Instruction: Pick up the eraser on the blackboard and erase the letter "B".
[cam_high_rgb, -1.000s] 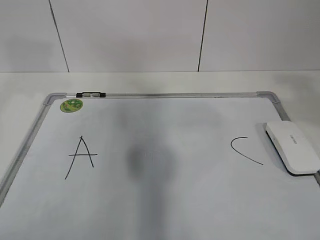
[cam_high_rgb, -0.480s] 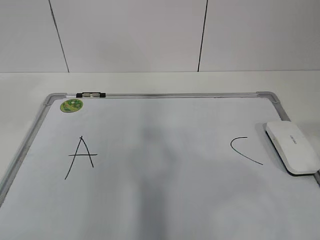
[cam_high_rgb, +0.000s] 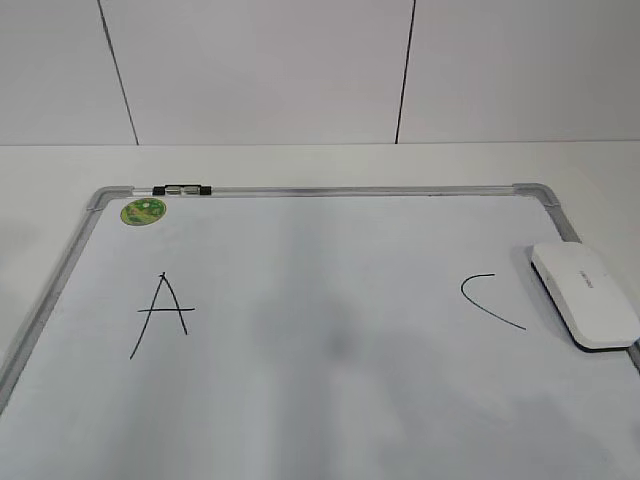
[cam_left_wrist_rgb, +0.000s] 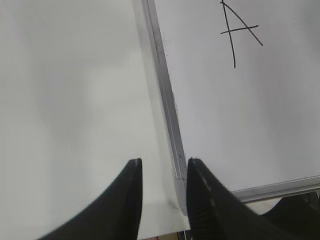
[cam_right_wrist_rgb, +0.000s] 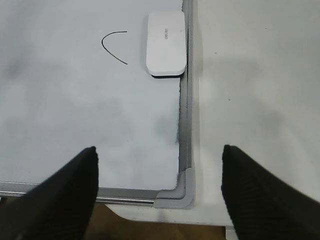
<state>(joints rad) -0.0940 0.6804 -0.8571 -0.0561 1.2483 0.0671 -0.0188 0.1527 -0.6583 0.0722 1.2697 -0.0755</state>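
While the eraser (cam_right_wrist_rgb: 166, 43) lies at the blackboard's (cam_high_rgb: 330, 400) right frame, well beyond the wide-spread right gripper (cam_right_wrist_rgb: 159, 187), the left gripper (cam_left_wrist_rgb: 162, 192) is narrow at the near-left corner; one eraser, two letters: "A" (cam_high_rgb: 163, 312), "C" (cam_high_rgb: 490, 299)

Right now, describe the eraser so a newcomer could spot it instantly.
Find the blackboard, a large white board in a silver-grey frame lying flat. Go to its right edge: the eraser lies there against the frame, just right of the curved "C". It is the only solid white rounded block, with a thin dark underside.
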